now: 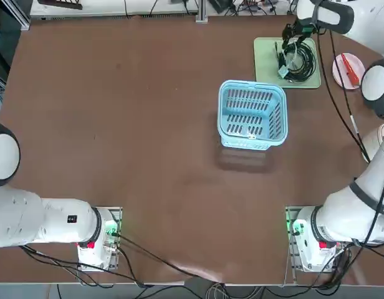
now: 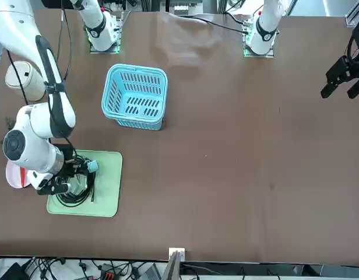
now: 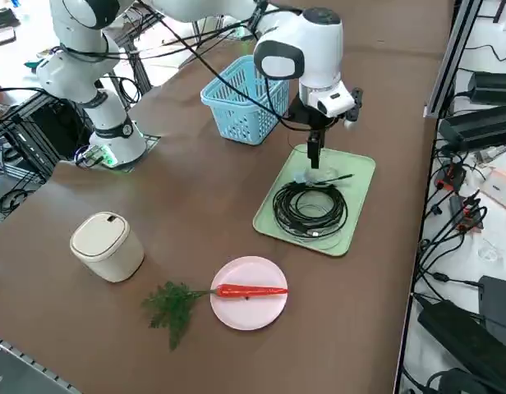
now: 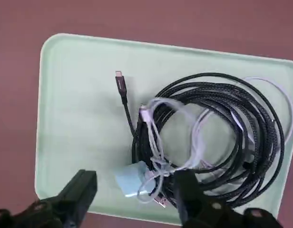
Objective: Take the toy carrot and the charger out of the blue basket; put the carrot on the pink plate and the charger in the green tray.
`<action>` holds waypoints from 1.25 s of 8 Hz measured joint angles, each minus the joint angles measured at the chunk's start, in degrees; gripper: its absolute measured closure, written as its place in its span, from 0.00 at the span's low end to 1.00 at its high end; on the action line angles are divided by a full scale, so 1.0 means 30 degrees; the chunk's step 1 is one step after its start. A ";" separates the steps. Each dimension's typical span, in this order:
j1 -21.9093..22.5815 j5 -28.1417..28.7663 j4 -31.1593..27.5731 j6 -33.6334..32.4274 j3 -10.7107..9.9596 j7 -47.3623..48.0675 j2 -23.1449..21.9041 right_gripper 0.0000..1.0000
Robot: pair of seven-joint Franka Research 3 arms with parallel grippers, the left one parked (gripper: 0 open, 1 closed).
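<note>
The right tool [image 4: 132,199] hangs over the flat pale green rectangular tray [image 4: 75,118] with its two dark fingers [image 4: 82,190] spread wide and nothing between them. The small pale blue plug block of the charger [image 4: 132,179] lies on the tray's floor in the gap between the fingers, free of both, its pale cable [image 4: 184,123] looped over the black coiled cable [image 4: 232,137] that already fills much of the tray.

In the top view the tray sits at about one o'clock from the light blue slotted plastic basket [image 1: 252,115], near it but not touching. The small round pale pink plate [image 1: 348,70] lies at three o'clock of the tray, and the slim red-orange toy carrot [image 3: 251,290] rests across it, its green leafy top [image 3: 172,305] trailing off the rim onto the brown worktop [image 3: 195,213]. The basket looks empty of both things.

So, by my reading, both placings are made and the step in hand is the release of the charger. The next move calls for a straight lift away from the tray, fingers kept apart, so that neither one hooks the pale cable or the black coil and drags the plug out.
</note>
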 joint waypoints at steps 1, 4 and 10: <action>0.0010 0.0000 0.0008 0.0002 0.0022 0.0000 0.0000 0.01; 0.0064 0.0001 0.0186 0.0028 0.0120 0.0000 -0.0039 0.00; 0.0058 0.0010 0.1146 -0.5915 0.0223 -0.0001 -0.5154 0.00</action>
